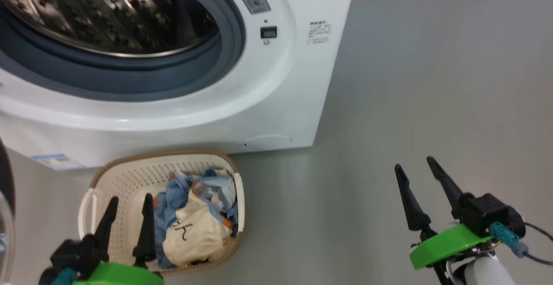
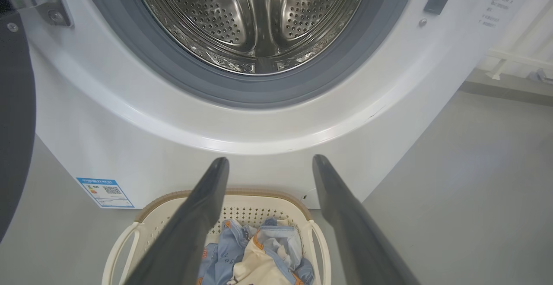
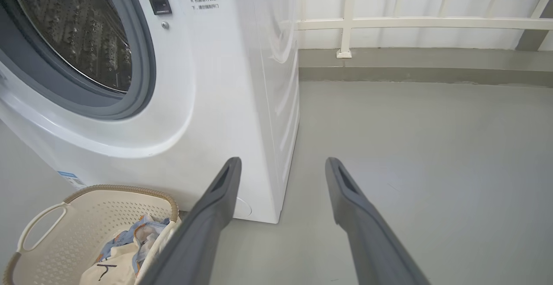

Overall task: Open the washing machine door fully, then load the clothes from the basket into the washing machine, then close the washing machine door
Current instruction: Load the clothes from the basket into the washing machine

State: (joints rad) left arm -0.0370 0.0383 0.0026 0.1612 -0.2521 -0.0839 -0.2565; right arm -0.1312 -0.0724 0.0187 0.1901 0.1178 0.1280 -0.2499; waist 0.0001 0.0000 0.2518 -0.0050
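Here the washing machine (image 1: 276, 103) carries a blue label sticker (image 2: 105, 191) with a QR code low on its front, and unreadable small print (image 1: 319, 32) beside its open drum (image 2: 255, 17). The basket (image 1: 129, 177) of clothes (image 1: 194, 224) sits just before it. The left tool (image 1: 131, 197) and right tool (image 1: 413, 163) both stand apart, empty.

Washing machine (image 1: 276, 103) shell: smooth glossy white, faint reflections. Drum (image 2: 255, 17), 12 o'clock in the left wrist view: shiny perforated steel. Gasket (image 2: 242, 90) around it: matt grey-blue rubber. Basket (image 1: 129, 177), 7 o'clock in the head view: matt cream perforated plastic, brown woven-look rim. Clothes (image 1: 194, 229): soft crumpled cloth. Floor (image 1: 432, 82): smooth matt grey.
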